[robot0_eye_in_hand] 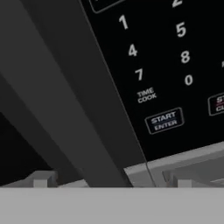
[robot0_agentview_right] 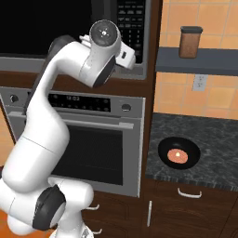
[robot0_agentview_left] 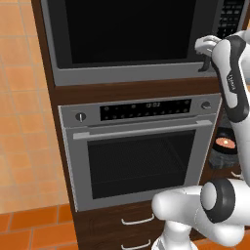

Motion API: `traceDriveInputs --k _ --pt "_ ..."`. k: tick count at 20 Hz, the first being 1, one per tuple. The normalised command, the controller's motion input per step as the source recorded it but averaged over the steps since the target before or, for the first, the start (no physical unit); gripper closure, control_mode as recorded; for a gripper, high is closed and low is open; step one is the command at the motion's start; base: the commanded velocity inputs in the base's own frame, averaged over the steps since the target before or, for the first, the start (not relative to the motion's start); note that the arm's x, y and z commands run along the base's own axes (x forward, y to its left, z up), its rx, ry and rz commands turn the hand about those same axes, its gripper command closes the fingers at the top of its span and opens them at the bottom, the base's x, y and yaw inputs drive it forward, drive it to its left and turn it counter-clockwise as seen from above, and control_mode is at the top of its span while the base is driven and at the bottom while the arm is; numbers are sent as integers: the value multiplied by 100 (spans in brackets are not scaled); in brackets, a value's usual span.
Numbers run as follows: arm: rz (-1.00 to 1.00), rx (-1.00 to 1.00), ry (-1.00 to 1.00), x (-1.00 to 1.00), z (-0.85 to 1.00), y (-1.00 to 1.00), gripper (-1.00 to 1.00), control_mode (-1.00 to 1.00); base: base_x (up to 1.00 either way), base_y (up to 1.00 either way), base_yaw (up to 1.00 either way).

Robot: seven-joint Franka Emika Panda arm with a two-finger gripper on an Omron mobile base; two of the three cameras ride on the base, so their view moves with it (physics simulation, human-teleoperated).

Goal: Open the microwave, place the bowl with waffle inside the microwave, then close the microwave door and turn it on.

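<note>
The microwave (robot0_agentview_left: 127,73) fills the top of the cabinet, and its black glass door (robot0_agentview_left: 127,29) is closed. My gripper (robot0_agentview_left: 205,62) is up at the door's right edge, beside the keypad (robot0_agentview_right: 132,21). In the hand view the gripper (robot0_eye_in_hand: 113,181) is open, its fingertips (robot0_eye_in_hand: 41,179) set wide apart on either side of the lower end of the dark handle strip (robot0_eye_in_hand: 74,100). The START/ENTER button (robot0_eye_in_hand: 164,120) lies just right of the strip. The black bowl with the waffle (robot0_agentview_right: 179,153) sits on the dark counter (robot0_agentview_right: 218,139) to the right, well below the gripper.
Under the microwave is a steel oven (robot0_agentview_left: 136,156) with two knobs and a bar handle, and drawers (robot0_agentview_left: 136,220) below it. A brown jar (robot0_agentview_right: 190,42) stands on a shelf above the counter. My own arm (robot0_agentview_left: 234,83) partly covers the bowl (robot0_agentview_left: 225,142) in the left base view.
</note>
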Motion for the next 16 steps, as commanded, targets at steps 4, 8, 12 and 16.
traceDriveInputs --k 4,8,12,16 --pt "0 0 -7 60 0 -20 -100 -100 0 0 0" --pt "0 3 -7 25 0 -4 -100 -100 0 0 0" --pt "0 0 -1 0 -5 9 100 -100 0 0 0" --pt "0 0 0 0 -1 6 100 -100 0 0 0"
